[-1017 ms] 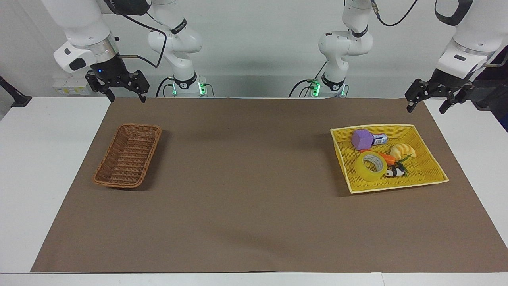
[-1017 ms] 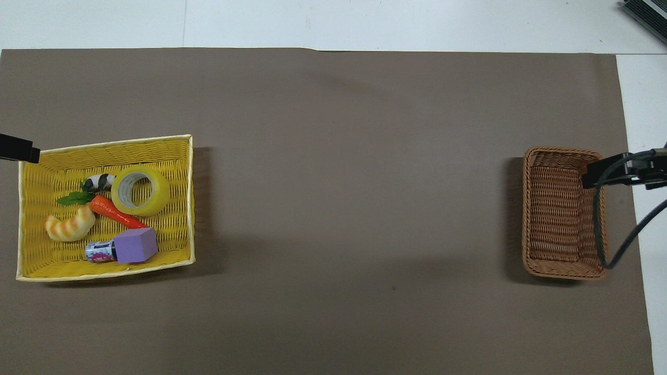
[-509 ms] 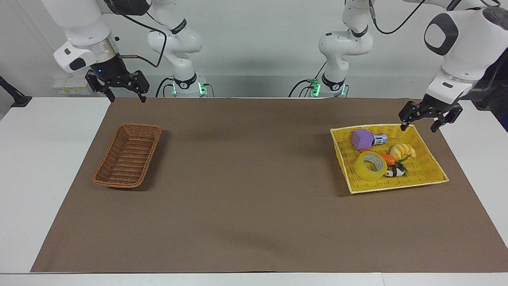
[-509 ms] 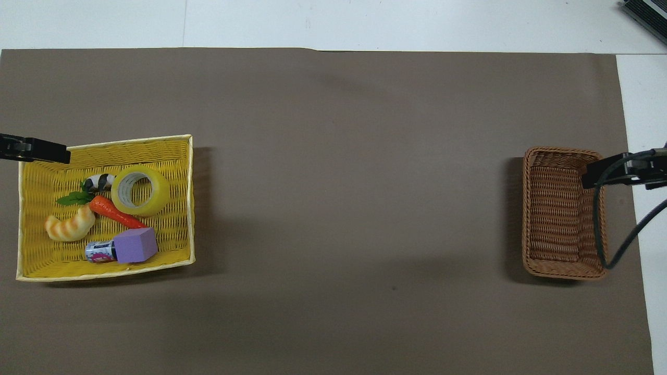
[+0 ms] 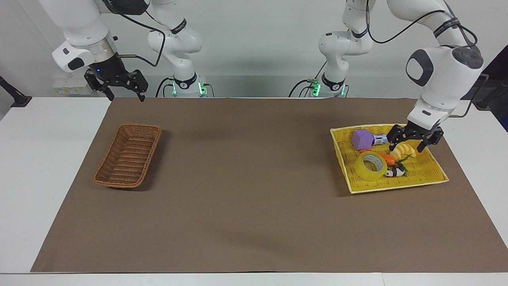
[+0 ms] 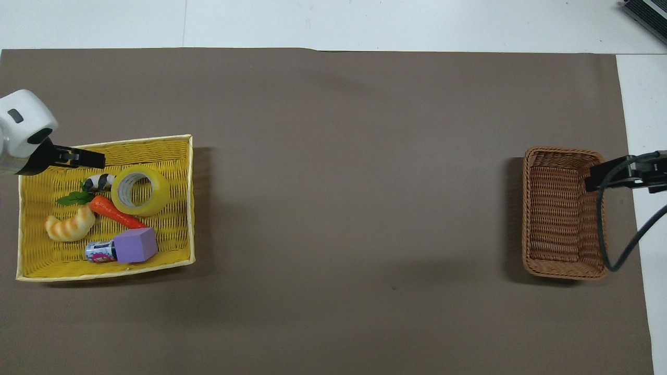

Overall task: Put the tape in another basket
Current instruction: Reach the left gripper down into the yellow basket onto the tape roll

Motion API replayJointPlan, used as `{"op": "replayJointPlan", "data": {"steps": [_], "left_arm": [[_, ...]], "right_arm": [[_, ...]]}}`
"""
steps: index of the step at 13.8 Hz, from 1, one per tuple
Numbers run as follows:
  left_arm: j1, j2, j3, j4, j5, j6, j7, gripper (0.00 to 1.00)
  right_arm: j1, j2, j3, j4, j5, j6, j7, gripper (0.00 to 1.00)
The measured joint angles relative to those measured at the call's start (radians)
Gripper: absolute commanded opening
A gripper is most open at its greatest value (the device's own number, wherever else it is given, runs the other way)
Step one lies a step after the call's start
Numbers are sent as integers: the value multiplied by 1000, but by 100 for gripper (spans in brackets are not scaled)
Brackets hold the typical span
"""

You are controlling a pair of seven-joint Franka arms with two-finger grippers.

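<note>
The tape (image 5: 370,165) lies flat in the yellow tray (image 5: 432,174) at the left arm's end of the table, touching a toy carrot (image 6: 115,212), with a purple block (image 5: 361,139) nearer the robots.

The facing view shows the left gripper (image 5: 412,141) in full, raised over the tray just above the bread roll (image 5: 403,151), its fingers spread apart and holding nothing; the overhead view catches only its dark tip (image 6: 86,158) and white wrist over the tray's farther edge.

The right gripper (image 5: 122,92), also spread and empty, waits over the table edge; from overhead it covers the rim of the brown basket (image 6: 557,208), though the facing view shows it well above and apart from the basket.

A second ago the left gripper hung much higher; it has since come down over the tray. The right gripper has barely shifted.
</note>
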Motion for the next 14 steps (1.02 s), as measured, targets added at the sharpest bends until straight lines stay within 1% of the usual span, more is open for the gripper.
{"op": "replayJointPlan", "data": {"steps": [2,4,7,8,9,10,11,12,14], "left_arm": [[0,38,0,-41,0,71,1,100],[0,59,0,-95,0,148,1,100],[0,79,0,-141,0,195,1,100],[1,88,0,-148,0,209,1,92],[2,99,0,-153,0,217,1,65],[4,106,1,-159,0,220,1,35],[5,109,2,-166,0,220,1,20],[5,109,3,-174,0,220,1,2],[5,109,3,-185,0,220,2,0]], "right_arm": [[-1,0,-2,0,0,0,0,100],[-2,0,-3,0,0,0,0,100],[-2,0,-3,0,0,0,0,100],[-2,0,-3,0,0,0,0,100],[-2,0,-3,0,0,-1,0,100],[-3,0,-3,0,0,-2,0,100],[-3,0,-3,0,0,-2,0,100],[-4,0,-3,0,0,-3,0,100],[-4,0,-3,0,0,-3,0,100]]}}
